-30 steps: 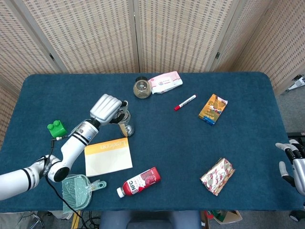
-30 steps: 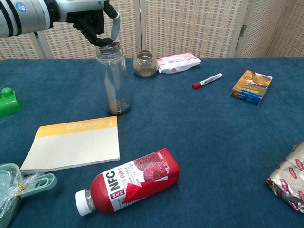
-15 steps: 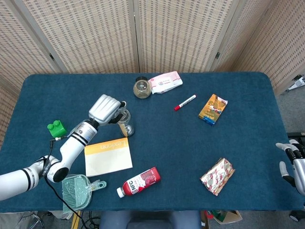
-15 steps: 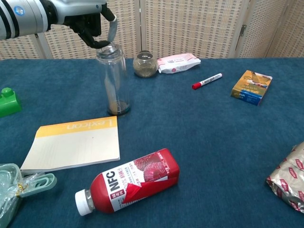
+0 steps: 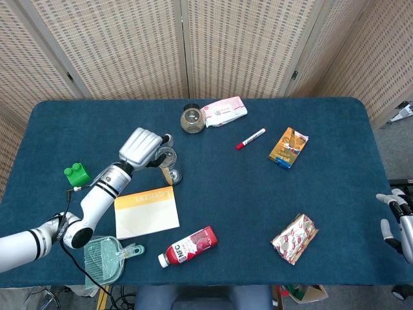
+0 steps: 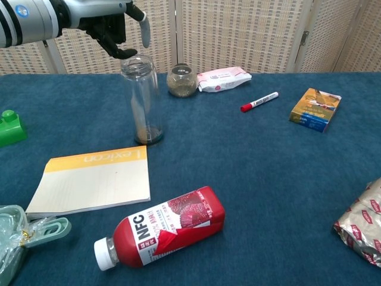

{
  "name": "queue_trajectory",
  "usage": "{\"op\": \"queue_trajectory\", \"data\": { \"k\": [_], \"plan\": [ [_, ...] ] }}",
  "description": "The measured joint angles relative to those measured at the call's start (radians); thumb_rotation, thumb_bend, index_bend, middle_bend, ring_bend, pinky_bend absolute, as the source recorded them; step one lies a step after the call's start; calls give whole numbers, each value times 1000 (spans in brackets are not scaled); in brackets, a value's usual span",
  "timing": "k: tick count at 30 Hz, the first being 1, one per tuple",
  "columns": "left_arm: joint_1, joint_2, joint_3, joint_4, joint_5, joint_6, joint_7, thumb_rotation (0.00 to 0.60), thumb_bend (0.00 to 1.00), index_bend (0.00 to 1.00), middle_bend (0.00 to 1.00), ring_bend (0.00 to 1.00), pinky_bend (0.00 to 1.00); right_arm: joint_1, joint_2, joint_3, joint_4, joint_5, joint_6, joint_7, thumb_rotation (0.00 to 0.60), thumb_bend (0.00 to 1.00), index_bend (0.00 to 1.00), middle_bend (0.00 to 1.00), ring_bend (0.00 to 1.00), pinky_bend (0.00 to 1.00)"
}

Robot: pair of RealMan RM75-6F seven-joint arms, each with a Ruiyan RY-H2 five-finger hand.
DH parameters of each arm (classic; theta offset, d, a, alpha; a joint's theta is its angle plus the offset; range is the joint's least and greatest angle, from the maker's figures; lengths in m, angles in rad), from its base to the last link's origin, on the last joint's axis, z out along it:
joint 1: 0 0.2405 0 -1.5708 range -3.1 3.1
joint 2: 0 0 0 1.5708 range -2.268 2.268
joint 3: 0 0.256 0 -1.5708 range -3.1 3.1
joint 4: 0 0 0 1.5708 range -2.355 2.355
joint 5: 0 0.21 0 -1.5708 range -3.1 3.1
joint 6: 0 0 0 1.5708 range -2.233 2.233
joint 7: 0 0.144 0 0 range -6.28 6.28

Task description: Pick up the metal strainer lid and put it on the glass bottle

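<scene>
My left hand [image 6: 113, 30] is hovering just above the mouth of the upright glass bottle [image 6: 140, 101], fingers apart and holding nothing. The metal strainer lid [image 6: 136, 61] is sitting in the bottle's neck. My right hand [image 5: 399, 223] is hanging at the worktop's [image 5: 335, 181] right edge, fingers loosely apart, nothing in them. In front of the bottle a yellow notebook [image 6: 92, 179] is showing the word "Lexicon", and a red drink bottle [image 6: 162, 233] lying on its side is reading "NFC". The print on the orange box [image 6: 315, 108] is too small to read.
</scene>
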Motion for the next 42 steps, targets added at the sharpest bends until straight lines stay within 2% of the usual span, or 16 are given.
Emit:
{"op": "queue_trajectory", "data": {
  "k": [7,11,16,22,42],
  "plan": [
    [39,44,3,-77,19,36,-39,600,431,373,1000,1000,900,2,-3,1,5,4,-7,3,600,478,272,292,191,290],
    [65,84,22,-131,52,51,-47,600,431,385,1000,1000,900,8,-4,2,5,1,-13,0,600,478,272,292,191,290],
    [68,104,38,-160,39,21,-32,600,431,337,1000,1000,907,11,-4,4,0,-1,-14,-5,600,478,272,292,191,290],
    [53,100,39,-158,-3,-11,-10,600,431,270,1000,1000,914,7,-1,2,-5,3,-11,-9,600,478,272,292,191,290],
    [14,76,43,-134,-61,-50,35,600,431,307,1000,1000,914,5,-4,3,4,14,-16,-5,600,478,272,292,191,290]
  ]
}}
